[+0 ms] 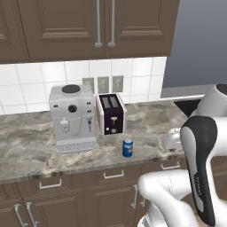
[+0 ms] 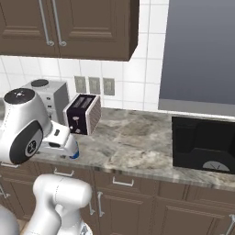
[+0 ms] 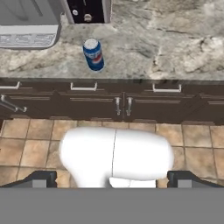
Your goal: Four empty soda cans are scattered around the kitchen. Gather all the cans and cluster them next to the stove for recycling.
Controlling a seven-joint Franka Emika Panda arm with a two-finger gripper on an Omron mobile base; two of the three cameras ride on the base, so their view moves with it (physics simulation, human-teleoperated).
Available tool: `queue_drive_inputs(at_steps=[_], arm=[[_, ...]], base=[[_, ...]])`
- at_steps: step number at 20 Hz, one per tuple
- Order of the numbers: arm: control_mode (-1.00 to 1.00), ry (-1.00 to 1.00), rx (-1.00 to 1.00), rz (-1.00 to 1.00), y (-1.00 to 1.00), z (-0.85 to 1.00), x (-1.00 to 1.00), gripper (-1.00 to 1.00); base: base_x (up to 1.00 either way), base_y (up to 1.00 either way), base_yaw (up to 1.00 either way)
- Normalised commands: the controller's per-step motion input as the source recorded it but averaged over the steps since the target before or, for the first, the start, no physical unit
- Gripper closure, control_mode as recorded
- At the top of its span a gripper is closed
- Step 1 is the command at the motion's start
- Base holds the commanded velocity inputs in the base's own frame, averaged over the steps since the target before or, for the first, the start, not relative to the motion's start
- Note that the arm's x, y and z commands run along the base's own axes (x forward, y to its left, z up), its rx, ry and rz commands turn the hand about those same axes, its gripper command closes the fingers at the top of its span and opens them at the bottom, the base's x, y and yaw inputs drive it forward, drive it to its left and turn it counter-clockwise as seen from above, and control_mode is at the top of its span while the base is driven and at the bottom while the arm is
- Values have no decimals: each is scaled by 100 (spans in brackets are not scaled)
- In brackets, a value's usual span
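The gripper (image 3: 112,178) hangs with jaws apart, holding nothing, above the floor tiles (image 3: 26,148) before the cabinet doors (image 3: 122,107). One blue soda can (image 1: 127,148) stands upright near the counter (image 1: 26,150) front edge, apart from one coffee machine (image 1: 72,117) and one toaster (image 1: 111,114) behind it.

In the right base view the blue soda can (image 2: 74,155) is almost wholly hidden behind the arm; just a blue sliver is seen. The coffee machine (image 2: 50,98) is partly covered by the arm there. In the hand view the toaster (image 3: 87,11) is cut off by the top edge, and the can's label can be read.
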Motion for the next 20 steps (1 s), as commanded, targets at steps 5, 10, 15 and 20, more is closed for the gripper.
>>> queue_drive_inputs(at_steps=[5,10,15,20], arm=[[-100,3,0,0,26,-1,30,-100],[-100,0,0,2,5,-10,21,-100],[-100,0,0,1,0,-12,27,-100],[-100,-3,0,8,4,-12,3,-100]], base=[[0,0,0],[0,0,0],[0,0,0],[0,0,0]])
